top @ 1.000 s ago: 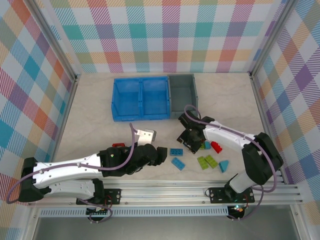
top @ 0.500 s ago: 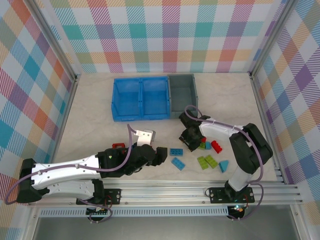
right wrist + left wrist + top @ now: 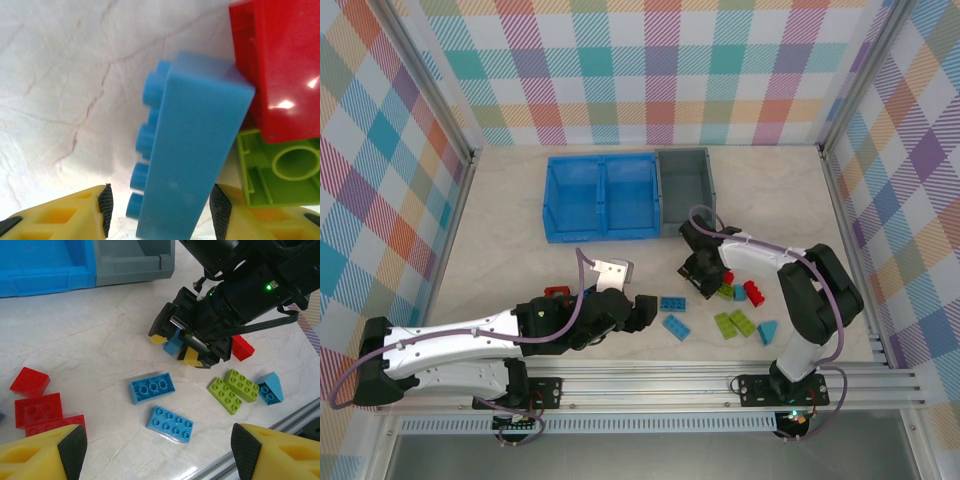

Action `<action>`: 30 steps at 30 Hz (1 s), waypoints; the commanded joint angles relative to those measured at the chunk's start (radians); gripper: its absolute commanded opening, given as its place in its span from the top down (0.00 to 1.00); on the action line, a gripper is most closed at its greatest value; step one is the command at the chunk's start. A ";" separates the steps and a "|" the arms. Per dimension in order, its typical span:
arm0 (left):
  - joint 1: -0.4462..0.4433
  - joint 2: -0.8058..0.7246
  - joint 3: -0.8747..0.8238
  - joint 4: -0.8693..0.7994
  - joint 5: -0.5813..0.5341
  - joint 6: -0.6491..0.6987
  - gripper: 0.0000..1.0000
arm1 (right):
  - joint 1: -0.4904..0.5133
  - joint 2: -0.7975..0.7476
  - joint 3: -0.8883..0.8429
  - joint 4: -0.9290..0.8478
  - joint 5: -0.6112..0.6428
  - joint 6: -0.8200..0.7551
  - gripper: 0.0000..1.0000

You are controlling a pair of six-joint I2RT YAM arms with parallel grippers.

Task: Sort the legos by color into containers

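Right pincer (image 3: 159,207) had edged up-frame, open astride 1 upended blue brick (image 3: 190,145), needing a square clamp clear of the red brick (image 3: 277,65); left pincer (image 3: 157,450) gaped empty.

No lettering, number, brand or sign can be read anywhere in these views.

Tilted blue brick (image 3: 192,145) between yellow pincer fingertips (image 3: 60,215); red brick (image 3: 277,65), green brick (image 3: 280,170) against it.
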 commanded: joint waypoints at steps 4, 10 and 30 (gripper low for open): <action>-0.012 0.024 0.011 0.037 0.023 0.023 0.22 | -0.045 -0.006 0.043 -0.025 0.037 -0.091 0.46; -0.013 0.028 0.012 0.035 0.019 0.025 0.22 | -0.050 0.022 0.038 -0.001 -0.009 -0.105 0.58; 0.081 0.005 0.163 -0.019 0.005 0.045 0.19 | 0.029 -0.095 0.325 -0.133 0.249 -0.406 0.83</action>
